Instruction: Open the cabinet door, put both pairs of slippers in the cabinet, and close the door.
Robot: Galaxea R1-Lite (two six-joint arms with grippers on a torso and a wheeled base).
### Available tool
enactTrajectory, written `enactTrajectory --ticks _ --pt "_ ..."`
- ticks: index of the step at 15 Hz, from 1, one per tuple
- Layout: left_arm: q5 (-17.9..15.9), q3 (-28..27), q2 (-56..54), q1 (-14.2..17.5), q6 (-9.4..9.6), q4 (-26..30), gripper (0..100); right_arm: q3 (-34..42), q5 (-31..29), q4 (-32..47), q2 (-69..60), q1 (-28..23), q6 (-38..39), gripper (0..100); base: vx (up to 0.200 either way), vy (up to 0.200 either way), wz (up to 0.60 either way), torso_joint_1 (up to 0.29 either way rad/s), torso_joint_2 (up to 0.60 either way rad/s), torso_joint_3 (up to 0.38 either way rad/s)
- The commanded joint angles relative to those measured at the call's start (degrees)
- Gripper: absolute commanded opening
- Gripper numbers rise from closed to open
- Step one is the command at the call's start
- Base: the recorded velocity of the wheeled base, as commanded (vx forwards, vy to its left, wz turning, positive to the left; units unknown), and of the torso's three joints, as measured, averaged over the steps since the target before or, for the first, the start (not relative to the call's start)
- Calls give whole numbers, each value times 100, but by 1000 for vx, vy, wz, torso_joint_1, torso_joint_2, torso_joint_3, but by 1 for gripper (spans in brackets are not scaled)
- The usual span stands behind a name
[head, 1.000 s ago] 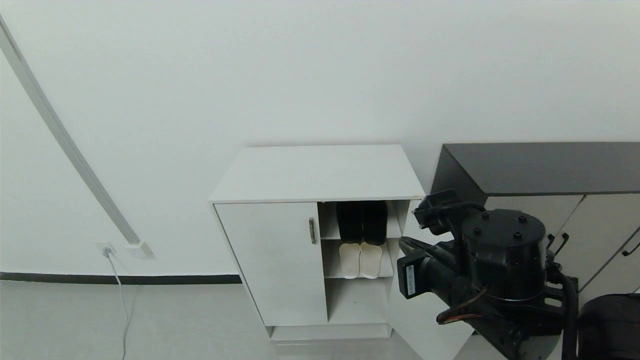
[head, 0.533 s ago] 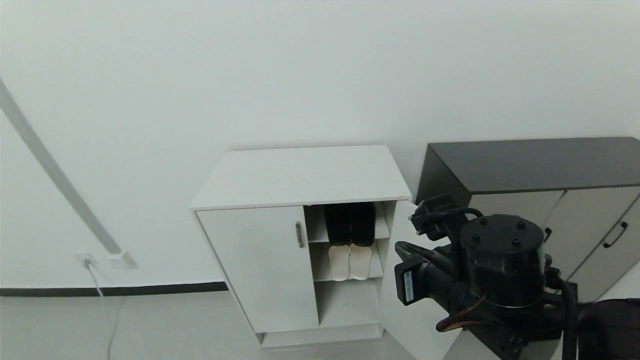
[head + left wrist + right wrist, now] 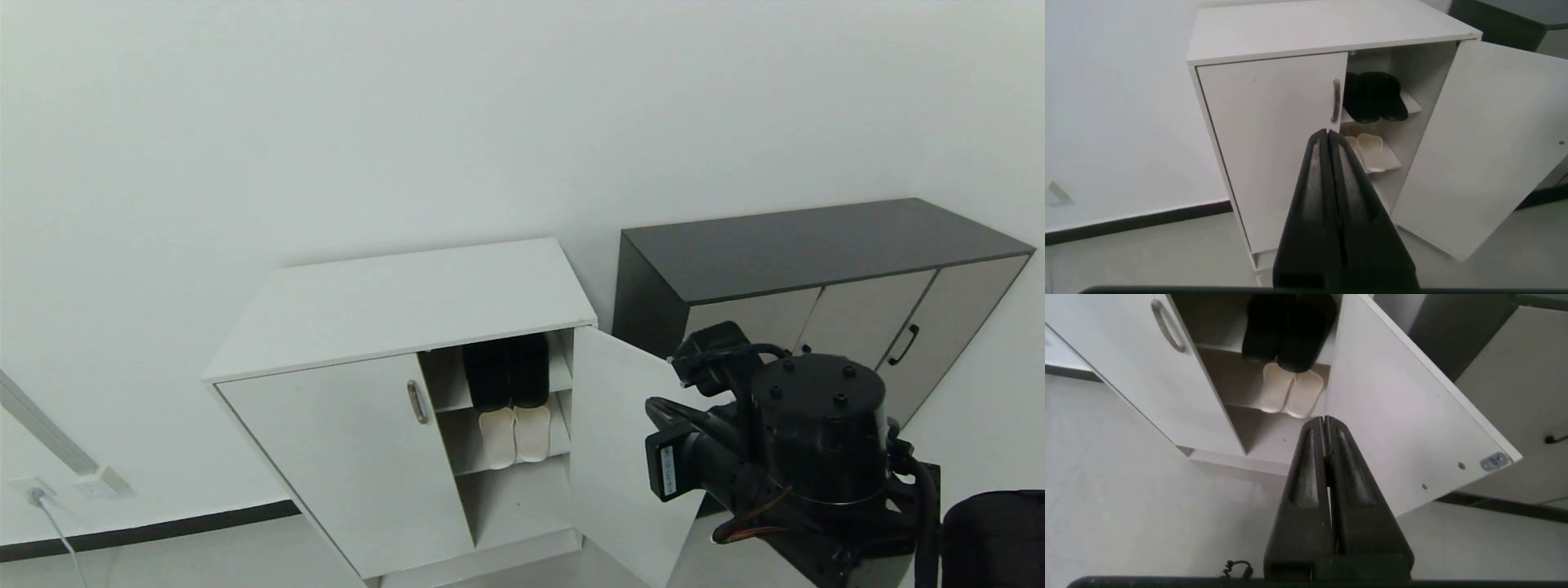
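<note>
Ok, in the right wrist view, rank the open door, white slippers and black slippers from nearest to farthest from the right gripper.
From the right gripper:
1. open door, swung out right beside it.
2. white slippers, the lower pair inside, straight ahead.
3. black slippers, the upper pair inside, farthest.

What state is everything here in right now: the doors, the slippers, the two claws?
right door: swung open.
left door: shut.
black slippers: in the cabinet, on the upper shelf, side by side.
white slippers: in the cabinet, on the shelf below.
left gripper: shut, holding nothing.
right gripper: shut, holding nothing.
dark sideboard: doors shut.
</note>
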Motion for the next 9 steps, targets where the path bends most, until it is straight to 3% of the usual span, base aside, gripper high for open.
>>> enactTrajectory --ticks 1,4,9 --pt "1 10 7 4 0 0 0 28 4 4 17 -1 -5 0 0 0 0 0 0 0" --pt "1 10 7 4 -18 0 0 54 4 4 8 -1 -5 0 0 0 0 0 0 0" --pt "1 1 7 4 -18 0 0 63 4 -39 8 -1 -58 0 -200 0 0 5 5 -2"
